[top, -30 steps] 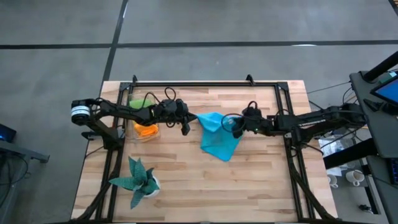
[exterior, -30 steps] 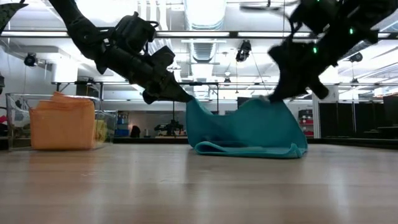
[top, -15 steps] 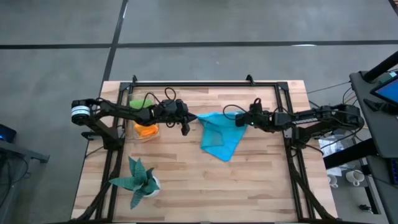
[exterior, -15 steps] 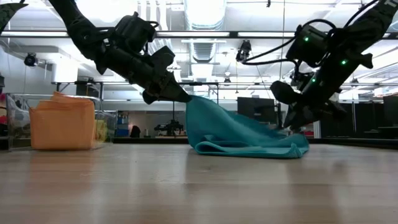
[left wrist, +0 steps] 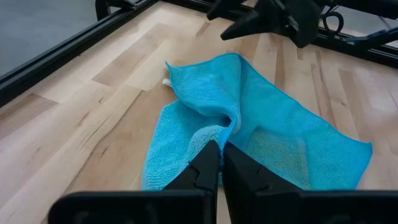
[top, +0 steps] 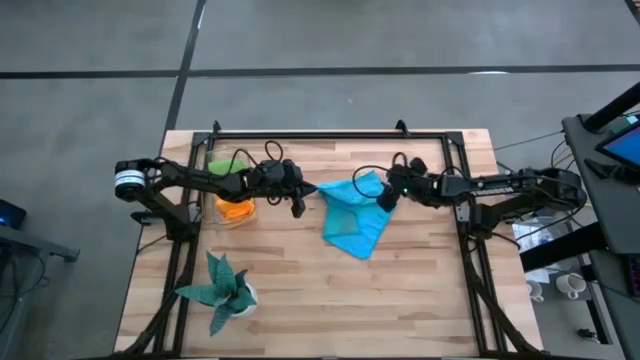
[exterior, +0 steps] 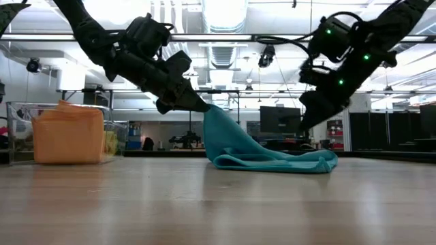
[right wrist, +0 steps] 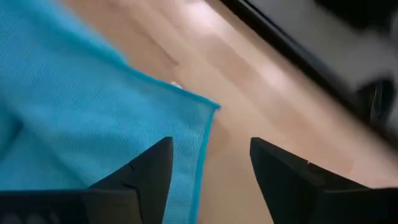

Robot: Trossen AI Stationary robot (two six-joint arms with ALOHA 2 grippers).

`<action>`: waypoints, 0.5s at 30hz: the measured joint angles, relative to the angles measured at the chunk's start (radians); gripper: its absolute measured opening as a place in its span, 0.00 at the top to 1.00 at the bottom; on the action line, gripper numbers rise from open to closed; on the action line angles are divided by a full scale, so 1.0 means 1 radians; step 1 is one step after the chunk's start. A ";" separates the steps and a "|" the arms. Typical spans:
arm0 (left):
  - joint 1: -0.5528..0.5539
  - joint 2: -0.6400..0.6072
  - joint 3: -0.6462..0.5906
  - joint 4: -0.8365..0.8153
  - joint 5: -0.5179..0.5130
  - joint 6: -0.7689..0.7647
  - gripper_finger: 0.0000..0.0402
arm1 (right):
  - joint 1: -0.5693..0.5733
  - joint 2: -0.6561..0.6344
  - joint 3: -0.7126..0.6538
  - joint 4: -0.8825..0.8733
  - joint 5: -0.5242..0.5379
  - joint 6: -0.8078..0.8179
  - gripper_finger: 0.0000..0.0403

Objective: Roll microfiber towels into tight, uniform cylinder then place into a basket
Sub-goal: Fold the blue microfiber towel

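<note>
The bright blue towel (top: 352, 218) lies mid-table, its left corner raised and the rest flat on the wood (exterior: 272, 160). My left gripper (top: 303, 193) is shut on that raised corner. My right gripper (top: 386, 196) hovers open over the towel's far right corner (right wrist: 208, 106), its fingers astride the edge and touching nothing. The clear basket (top: 216, 186) at the far left holds an orange towel (exterior: 68, 133) and a green towel (top: 222, 165). My left gripper pinches the towel's bunched left corner (left wrist: 227, 127) between its two shut fingers (left wrist: 208, 165). The fingers come slanting down from the table's left. The corner is lifted (exterior: 212, 112), and the cloth slopes down from it onto the table, loosely draped.
A black metal frame (top: 330, 134) runs round the work area. A teal spiky plant in a white pot (top: 222, 290) stands near the front left. Bare wood lies in front of the towel.
My right gripper has opened and let go of the towel's right corner, rolling its wrist and shifting slightly toward the far edge. The towel's right part, held up a second ago, has fallen flat on the table. The left corner stays raised in my left gripper.
</note>
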 joint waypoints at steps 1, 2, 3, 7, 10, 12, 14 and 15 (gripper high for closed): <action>0.000 0.000 0.000 0.000 0.000 0.000 1.00 | 0.000 0.005 0.011 -0.002 -0.007 -0.087 0.48; 0.000 0.000 0.000 0.000 0.000 0.000 1.00 | -0.005 0.011 0.025 -0.006 -0.007 -0.152 0.48; 0.000 0.000 0.000 0.000 0.000 0.000 1.00 | -0.016 0.022 0.044 -0.009 -0.007 -0.200 0.49; 0.000 0.000 0.000 0.001 0.000 0.000 1.00 | -0.119 0.089 0.141 -0.083 -0.064 -0.330 0.53; 0.000 0.000 0.000 0.000 0.000 0.000 1.00 | -0.226 0.166 0.227 -0.157 -0.236 -0.378 0.55; 0.000 0.000 0.000 0.000 0.000 0.000 1.00 | -0.296 0.227 0.287 -0.213 -0.378 -0.423 0.56; 0.000 0.000 0.000 0.000 0.000 0.000 1.00 | -0.350 0.291 0.344 -0.270 -0.481 -0.469 0.56; 0.000 0.000 0.000 0.000 0.000 0.000 1.00 | -0.371 0.324 0.371 -0.285 -0.509 -0.490 0.55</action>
